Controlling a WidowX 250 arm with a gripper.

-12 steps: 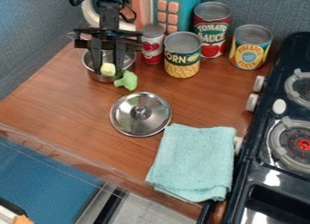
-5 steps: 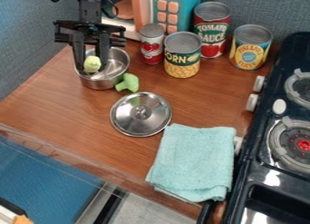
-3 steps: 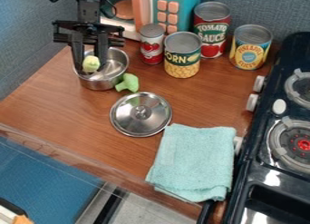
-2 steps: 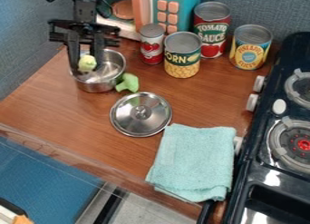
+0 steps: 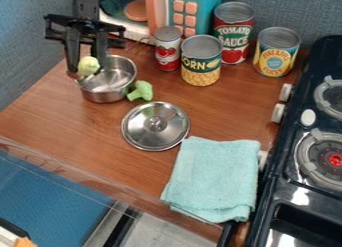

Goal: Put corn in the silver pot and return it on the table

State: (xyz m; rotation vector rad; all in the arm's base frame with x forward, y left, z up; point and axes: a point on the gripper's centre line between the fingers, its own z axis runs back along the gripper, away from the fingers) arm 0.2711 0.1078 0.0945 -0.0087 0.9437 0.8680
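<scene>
At the upper left, my gripper (image 5: 87,70) hangs over the left rim of the silver pot (image 5: 112,95), shut on the pale yellow-green corn (image 5: 88,65). The corn's rounded end shows between the two fingers, and the rest of it is hidden. The pot stands upright on the wooden table (image 5: 73,121), its inside partly in view to the right of the corn. Whether the corn or fingers touch the pot, I cannot tell.
Green broccoli (image 5: 141,91) lies against the pot's right side, a metal lid (image 5: 155,126) in front. Several cans, one a corn can (image 5: 201,61), stand behind right, near a toy microwave (image 5: 194,13). A teal towel (image 5: 214,178) lies beside the stove (image 5: 300,186).
My gripper has moved left with the corn between its fingers. The pot has slid a little left and toward the front. The broccoli has barely shifted.
</scene>
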